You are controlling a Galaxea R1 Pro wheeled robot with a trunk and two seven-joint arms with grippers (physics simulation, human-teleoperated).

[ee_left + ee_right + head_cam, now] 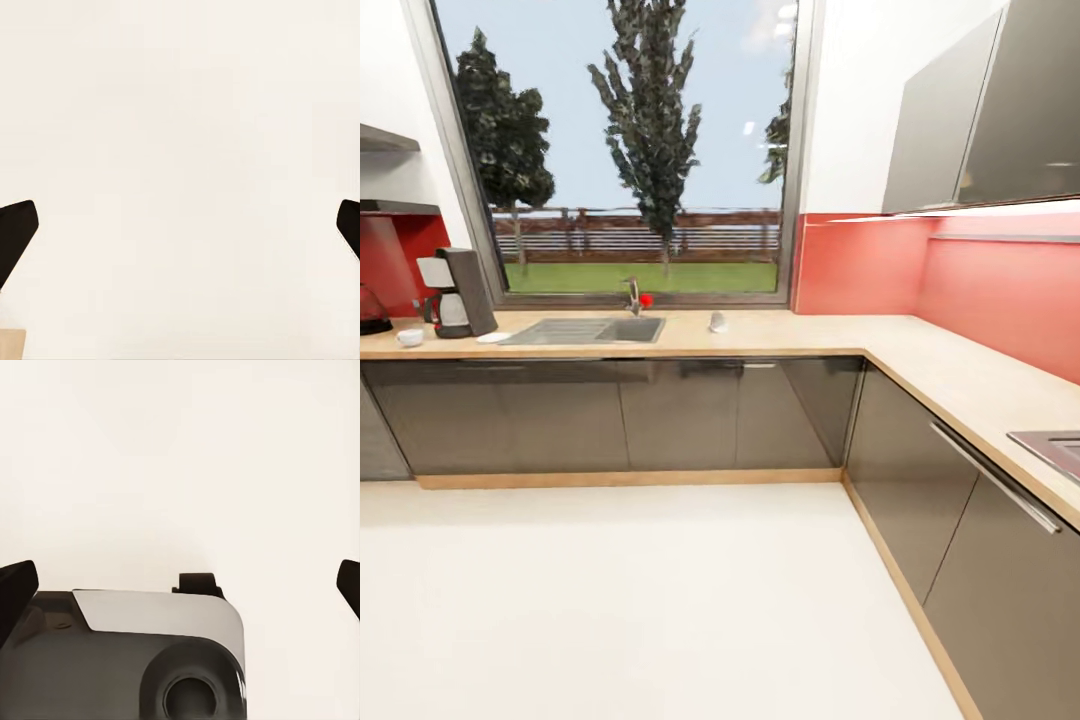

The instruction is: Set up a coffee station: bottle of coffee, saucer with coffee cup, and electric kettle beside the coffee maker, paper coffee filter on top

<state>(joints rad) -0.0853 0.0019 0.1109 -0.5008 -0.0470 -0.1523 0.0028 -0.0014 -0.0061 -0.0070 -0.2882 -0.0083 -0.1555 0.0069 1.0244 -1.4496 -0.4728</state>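
Wood countertop (790, 335): L-shaped, under window (630, 150)
Coffee maker (457, 292): grey, upright, far left
Left gripper (180, 232): spread apart, empty
Right gripper (180, 585): spread apart, empty

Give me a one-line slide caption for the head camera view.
L-shaped kitchen countertop under a window: coffee maker, coffee cup and saucer left of the sink.

L-shaped wooden countertop (920, 362) runs over glossy dark-grey base cabinets (660, 415), with a steel sink (588, 330) and tap (633, 295) set below a large window (630, 150) showing trees, fence and lawn. Backsplash (970, 275) is red, lit by under-cabinet light beneath grey wall cabinets (990, 110). Floor (630, 600) is pale cream.
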